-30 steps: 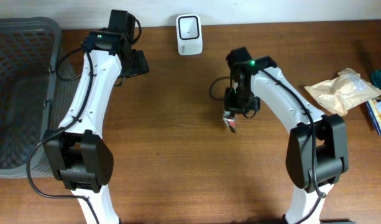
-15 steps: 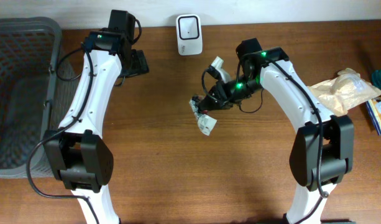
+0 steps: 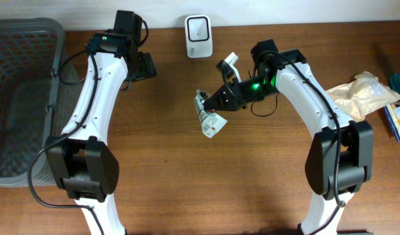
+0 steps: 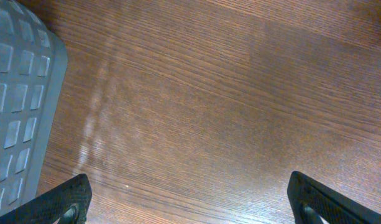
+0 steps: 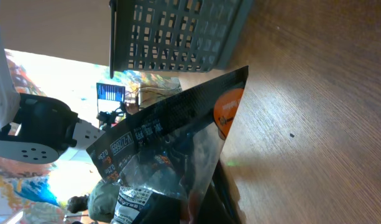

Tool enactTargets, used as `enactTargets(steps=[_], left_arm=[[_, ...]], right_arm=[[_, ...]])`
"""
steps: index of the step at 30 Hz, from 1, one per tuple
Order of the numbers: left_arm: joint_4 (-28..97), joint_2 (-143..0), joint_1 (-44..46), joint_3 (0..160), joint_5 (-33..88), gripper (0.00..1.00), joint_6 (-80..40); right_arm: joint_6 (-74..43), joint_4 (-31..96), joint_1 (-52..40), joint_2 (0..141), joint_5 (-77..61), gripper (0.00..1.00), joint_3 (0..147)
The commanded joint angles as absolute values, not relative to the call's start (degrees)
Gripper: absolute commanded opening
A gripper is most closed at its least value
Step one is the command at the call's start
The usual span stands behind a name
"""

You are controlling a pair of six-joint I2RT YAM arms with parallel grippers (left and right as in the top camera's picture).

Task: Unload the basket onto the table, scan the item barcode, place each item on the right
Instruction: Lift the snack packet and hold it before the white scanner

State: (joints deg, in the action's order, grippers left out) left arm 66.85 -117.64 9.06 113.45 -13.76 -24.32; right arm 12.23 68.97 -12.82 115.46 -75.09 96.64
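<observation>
Overhead, you are looking at the crumpled packet [image 3: 209, 120], which is hanging clear of the bench [image 3: 186, 189] near the middle, in front of the white scanner [image 3: 198, 27] and apart from it. The right pincer [image 3: 216, 106] is pinching the packet at its upper end, pressed nearly together on the wrapper. You are not getting a readable barcode: the pale label facing up is too small to make out. In the right wrist view the packet [image 5: 171, 149] is covering the lower left and middle of the frame, tilted, its dark printed face blurred, and it is hiding the fingers partly.

The left pincer [image 3: 143, 65] is hovering near the back of the bench with its jaws spread wide and gripping nothing. In the left wrist view only the two fingertips [image 4: 69, 200] are poking into the bottom corners, the rest being cut off.

The grey mesh basket [image 3: 30, 29] is sitting at the far left, cropped by the frame edge, and you cannot tell whether anything is lying on its dark floor. At the far right, a pale bag [image 3: 357, 94] and a blue box [image 3: 398, 121] are lying partly cut off.
</observation>
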Motion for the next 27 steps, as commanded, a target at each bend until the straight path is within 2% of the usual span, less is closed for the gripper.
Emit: enactTargets(steps=[1,2,6,10,21,24,27], left_arm=[[66.94,-118.56,9.37,113.49,-13.96,0.99,-25.04],[66.94,-118.56,9.37,113.49,-13.96,0.99,-25.04],[66.94,-118.54,9.37,113.49,-13.96,0.99,-25.04],[66.96,-118.56,9.37,113.49,-13.96,0.99,-25.04],[66.94,-118.56,9.37,113.49,-13.96,0.99,-25.04],[66.94,-118.54,9.37,113.49,-13.96,0.99,-25.04],[66.94,-118.54,9.37,113.49,-13.96,0.99,-25.04]], right_arm=[[13.02,67.94,-12.56,115.48,-75.09,0.04,97.82],[11.11,67.26,-12.56,115.48,-71.75,0.04,97.82],[-10.17,62.3,-12.91,115.48,-41.28,0.04,97.82],[-20.32,57.67,-13.89,115.48,-20.71,0.04,97.84],[-28.23,24.43,-14.72,115.9,-17.26,0.04,98.65],[-28.21,18.57,-14.83,117.97,-16.99,0.04,102.89],[-28.12,18.28,-15.84,122.32,-11.68,0.04,110.1]])
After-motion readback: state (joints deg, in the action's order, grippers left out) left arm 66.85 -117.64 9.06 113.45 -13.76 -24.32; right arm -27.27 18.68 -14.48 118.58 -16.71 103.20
